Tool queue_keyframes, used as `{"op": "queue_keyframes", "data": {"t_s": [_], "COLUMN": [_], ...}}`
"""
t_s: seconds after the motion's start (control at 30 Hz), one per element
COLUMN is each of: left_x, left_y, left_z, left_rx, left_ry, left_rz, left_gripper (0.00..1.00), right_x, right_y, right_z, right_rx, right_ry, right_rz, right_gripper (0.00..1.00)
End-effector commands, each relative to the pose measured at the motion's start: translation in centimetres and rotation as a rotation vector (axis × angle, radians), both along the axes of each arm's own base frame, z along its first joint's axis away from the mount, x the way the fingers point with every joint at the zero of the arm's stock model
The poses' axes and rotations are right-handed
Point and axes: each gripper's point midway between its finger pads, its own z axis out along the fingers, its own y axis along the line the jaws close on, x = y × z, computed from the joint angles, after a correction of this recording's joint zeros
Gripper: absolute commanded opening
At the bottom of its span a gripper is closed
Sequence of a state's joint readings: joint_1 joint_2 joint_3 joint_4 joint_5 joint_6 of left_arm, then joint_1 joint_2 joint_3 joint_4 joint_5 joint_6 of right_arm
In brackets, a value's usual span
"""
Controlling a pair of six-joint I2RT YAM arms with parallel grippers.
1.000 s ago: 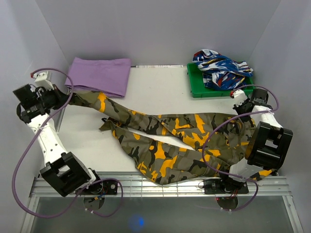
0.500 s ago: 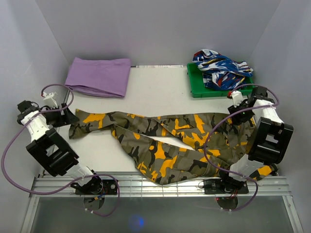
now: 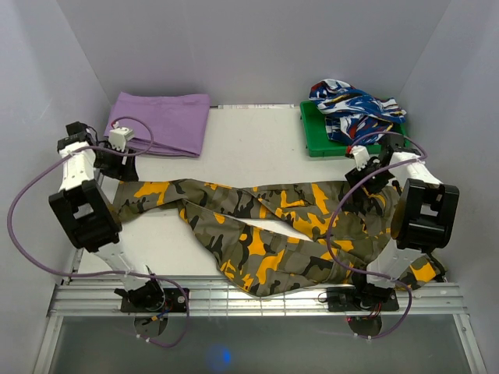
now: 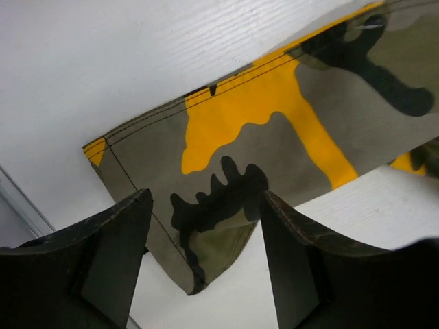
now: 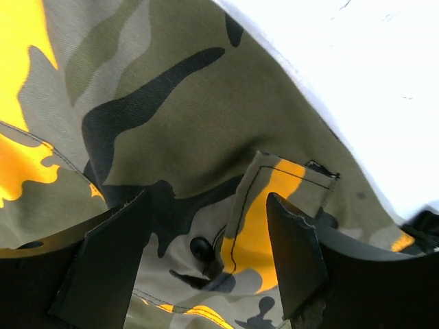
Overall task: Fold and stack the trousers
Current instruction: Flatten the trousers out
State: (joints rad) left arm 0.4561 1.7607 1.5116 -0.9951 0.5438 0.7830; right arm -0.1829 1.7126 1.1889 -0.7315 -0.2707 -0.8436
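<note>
Camouflage trousers (image 3: 273,226) lie stretched flat on the worktop (image 3: 249,148) for folding, left claw (image 4: 206,233) spread above a leg hem (image 4: 116,171), right claw (image 5: 206,233) spread over the waistband (image 5: 260,205).

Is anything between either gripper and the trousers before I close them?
Nothing visible. The left gripper hangs open over the leg hem of the trousers. The right gripper hangs open over the waist near its button. Only camouflage fabric shows between each pair of fingers.
</note>
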Motion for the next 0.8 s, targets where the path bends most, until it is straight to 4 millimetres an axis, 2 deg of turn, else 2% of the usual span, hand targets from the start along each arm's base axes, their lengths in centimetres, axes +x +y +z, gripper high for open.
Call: {"op": "queue_keyframes", "data": {"t_s": [0.0, 0.13, 0.3, 0.33, 0.53, 0.57, 0.63, 0.67, 0.77], "left_x": [1.3, 3.7, 5.3, 5.2, 4.7, 4.0, 3.9, 3.1, 2.8], "left_y": [3.3, 5.6, 7.2, 7.3, 6.3, 5.7, 5.7, 5.3, 5.2], "left_z": [-1.9, -3.2, -5.4, -6.5, -9.9, -10.8, -11.7, -12.6, -13.7], "left_rx": [0.100, 0.170, 0.240, 0.247, 0.279, 0.273, 0.300, 0.296, 0.318], "left_ry": [0.094, 0.112, 0.111, 0.126, 0.141, 0.156, 0.153, 0.173, 0.178], "left_rz": [-0.069, -0.135, -0.204, -0.232, -0.311, -0.323, -0.327, -0.344, -0.362], "left_gripper": [0.73, 0.71, 0.71, 0.71, 0.70, 0.70, 0.68, 0.68, 0.65], "right_x": [0.2, -0.3, -0.2, -0.2, 0.0, -0.2, -0.2, -0.4, -0.5], "right_y": [-0.5, -0.4, -0.6, -0.7, -1.3, -1.4, -1.6, -1.6, -1.7], "right_z": [-0.4, -1.2, -2.1, -2.4, -3.6, -4.0, -4.4, -4.6, -4.8], "right_rx": [-0.026, -0.020, -0.032, -0.034, -0.063, -0.068, -0.075, -0.080, -0.085], "right_ry": [0.024, 0.059, 0.076, 0.084, 0.105, 0.116, 0.123, 0.129, 0.135], "right_rz": [0.018, 0.031, 0.034, 0.035, 0.034, 0.033, 0.034, 0.033, 0.032], "right_gripper": [0.74, 0.74, 0.75, 0.75, 0.75, 0.75, 0.75, 0.75, 0.74]}}
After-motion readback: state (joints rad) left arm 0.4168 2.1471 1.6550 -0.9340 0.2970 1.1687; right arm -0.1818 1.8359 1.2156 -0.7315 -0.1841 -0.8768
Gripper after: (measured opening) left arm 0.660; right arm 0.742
